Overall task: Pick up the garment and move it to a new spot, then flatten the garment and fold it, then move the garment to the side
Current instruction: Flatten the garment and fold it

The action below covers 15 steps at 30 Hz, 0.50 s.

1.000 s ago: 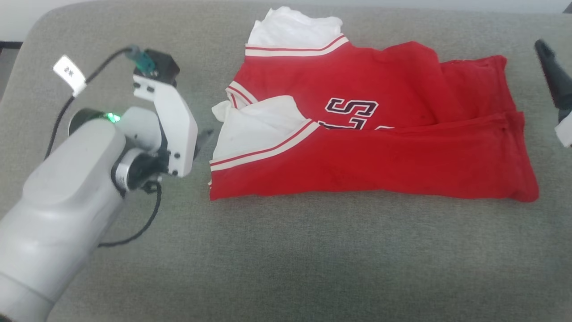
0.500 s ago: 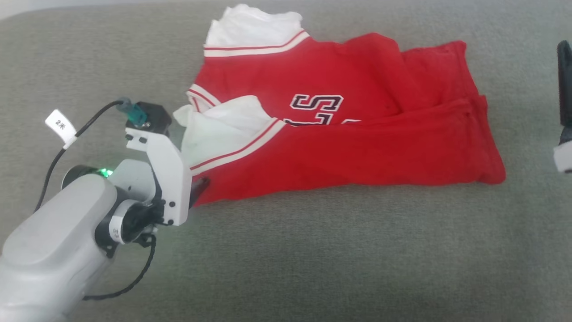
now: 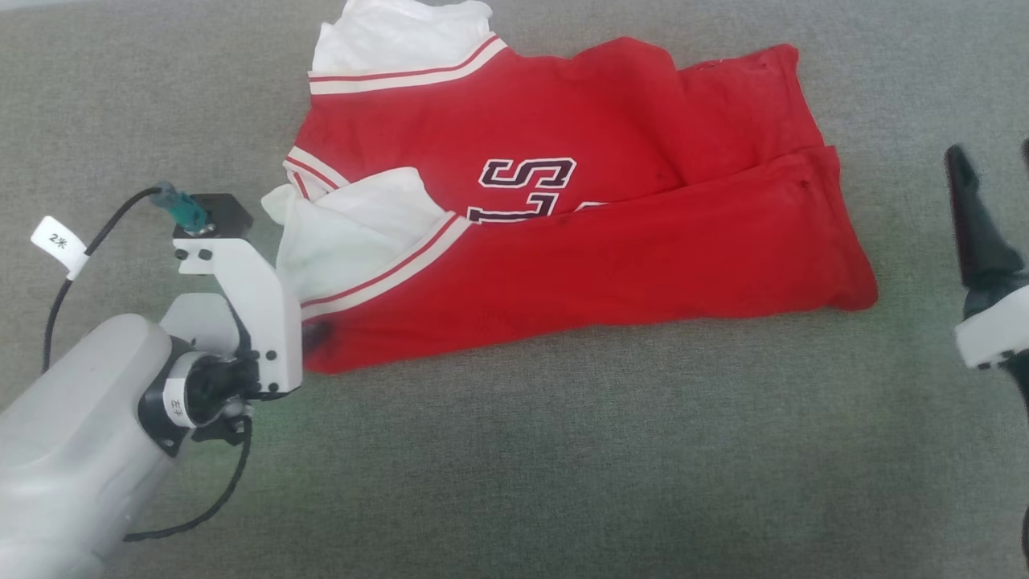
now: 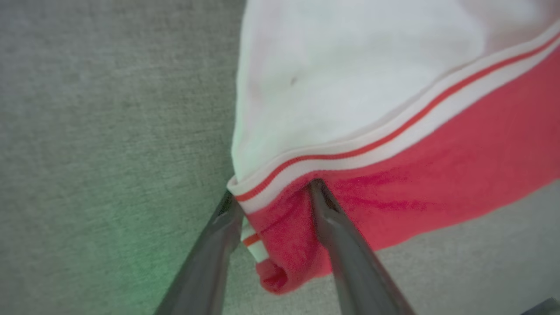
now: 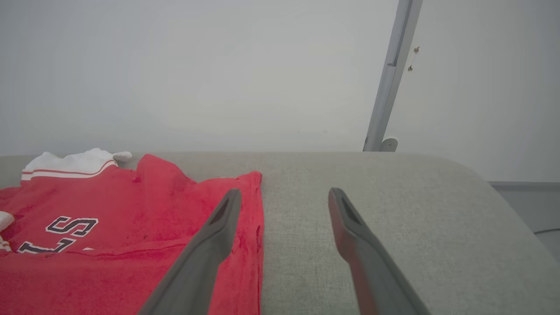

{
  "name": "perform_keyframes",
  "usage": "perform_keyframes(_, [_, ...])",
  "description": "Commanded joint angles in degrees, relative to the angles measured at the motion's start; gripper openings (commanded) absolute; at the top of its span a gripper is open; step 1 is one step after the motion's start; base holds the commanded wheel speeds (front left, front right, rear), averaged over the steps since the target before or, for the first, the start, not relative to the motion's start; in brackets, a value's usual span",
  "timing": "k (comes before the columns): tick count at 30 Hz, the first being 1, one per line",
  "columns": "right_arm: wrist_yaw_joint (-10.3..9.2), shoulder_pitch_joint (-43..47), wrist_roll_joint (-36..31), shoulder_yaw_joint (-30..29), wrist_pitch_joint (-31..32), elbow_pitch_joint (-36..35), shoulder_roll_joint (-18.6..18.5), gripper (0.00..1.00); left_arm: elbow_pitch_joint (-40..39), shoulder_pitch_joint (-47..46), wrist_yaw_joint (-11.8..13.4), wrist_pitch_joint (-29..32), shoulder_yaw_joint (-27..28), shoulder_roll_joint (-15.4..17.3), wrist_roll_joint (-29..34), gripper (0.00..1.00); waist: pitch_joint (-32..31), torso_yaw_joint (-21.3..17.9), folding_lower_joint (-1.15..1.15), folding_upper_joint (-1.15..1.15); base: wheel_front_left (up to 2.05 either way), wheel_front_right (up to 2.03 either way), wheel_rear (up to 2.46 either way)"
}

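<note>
Item: garment (image 3: 563, 265), red with white sleeves and striped trim. It lay folded lengthwise across the upper centre of the head view, flat on the worktop (image 3: 514, 466), a grey fabric-covered surface. Its long lower edge ran from the lower left to the right of centre. One sleeve (image 3: 354, 233) was tucked over the body at centre left, and a second white sleeve (image 3: 402, 32) stuck out at the top edge. Black lettering (image 3: 526, 173) with white outline showed in part above the fold: an "S" and the tops of further characters.

Item: left gripper (image 4: 272, 192). In the head view it sat at the lower left, at the garment's lower left corner. In the left wrist view its jaws stood partly open astride that corner. One finger (image 4: 218, 245) lay against the striped trim edge and the other pressed into the red cloth. The corner rested between them on the worktop; whether it was pinched could not be told.

Item: right gripper (image 5: 284, 192). It sat at the right edge of the head view, apart from the garment. Its jaws stood wide open, holding nothing. In the right wrist view one finger overlapped the garment's red end and the other lay over bare worktop.

Item: pale wall (image 5: 175, 74) behind the worktop, with a slanted grey post (image 5: 389, 78) at the upper right of the right wrist view.
</note>
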Motion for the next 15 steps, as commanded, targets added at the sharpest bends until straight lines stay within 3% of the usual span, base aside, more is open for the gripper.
perform_keyframes(1, [-0.05,0.9,0.67,0.16,1.12,-0.24,0.19,1.0,3.12,4.3,0.16,2.21,-3.54,-1.08,-0.16,0.0,-0.09,0.09,0.0,-0.01,0.0,0.0,0.0])
perform_keyframes(7, [-0.03,2.74,4.33,2.63,11.8,0.12,-0.54,1.0,3.45,3.24,-1.57,1.1,-3.65,-2.94,-0.18,0.0,-0.15,1.41,0.0,-0.01,0.0,0.0,0.0])
perform_keyframes(15, [-0.02,0.25,6.76,4.11,26.02,6.06,-2.33,1.0,3.31,1.97,-3.33,0.18,-4.6,-5.44,0.53,0.0,0.24,4.08,0.0,-0.01,0.0,0.0,0.0])
